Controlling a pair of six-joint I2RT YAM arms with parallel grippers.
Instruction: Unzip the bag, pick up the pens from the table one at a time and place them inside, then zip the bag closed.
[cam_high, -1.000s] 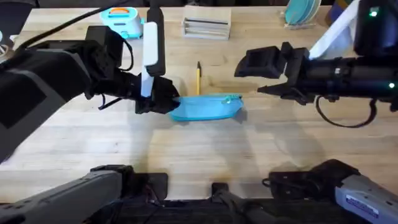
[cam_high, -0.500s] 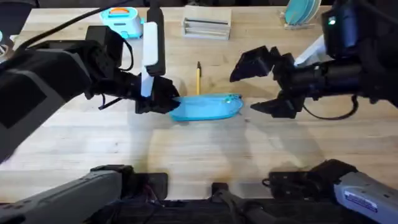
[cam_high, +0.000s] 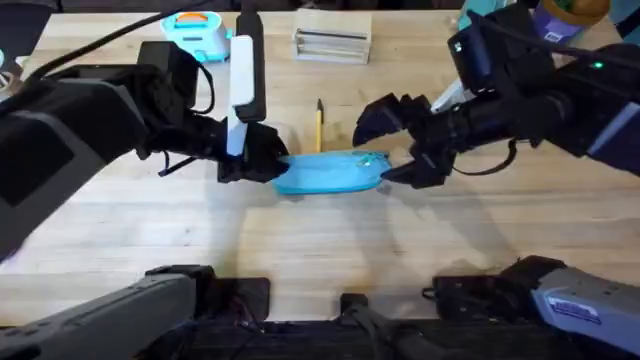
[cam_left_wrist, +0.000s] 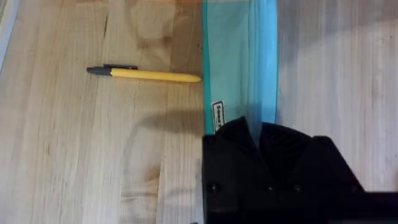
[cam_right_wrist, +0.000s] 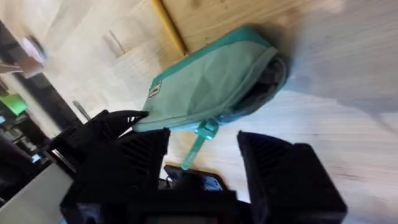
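Note:
The turquoise bag (cam_high: 335, 172) is held up over the middle of the table (cam_high: 330, 250). My left gripper (cam_high: 262, 158) is shut on its left end, and the left wrist view shows the fingers (cam_left_wrist: 255, 134) clamped over the fabric (cam_left_wrist: 239, 56). My right gripper (cam_high: 392, 147) hangs open at the bag's right end, one finger on each side of the zipper pull tab (cam_right_wrist: 200, 140). In the right wrist view the tab lies between the open fingers (cam_right_wrist: 205, 165) without touching either, and the bag (cam_right_wrist: 211, 81) looks zipped. A yellow pen (cam_high: 319, 125) with a black end (cam_left_wrist: 146, 74) lies just behind the bag.
A boxy turquoise toy with an orange top (cam_high: 195, 32) stands at the back left. A grey box (cam_high: 332, 43) sits at the back centre, and teal plates (cam_high: 487, 20) at the back right. Bare wood stretches in front of the bag.
My right arm has swung left and down from the right side to the bag's right end, its gripper open throughout. The left arm, the bag and the pen have not moved.

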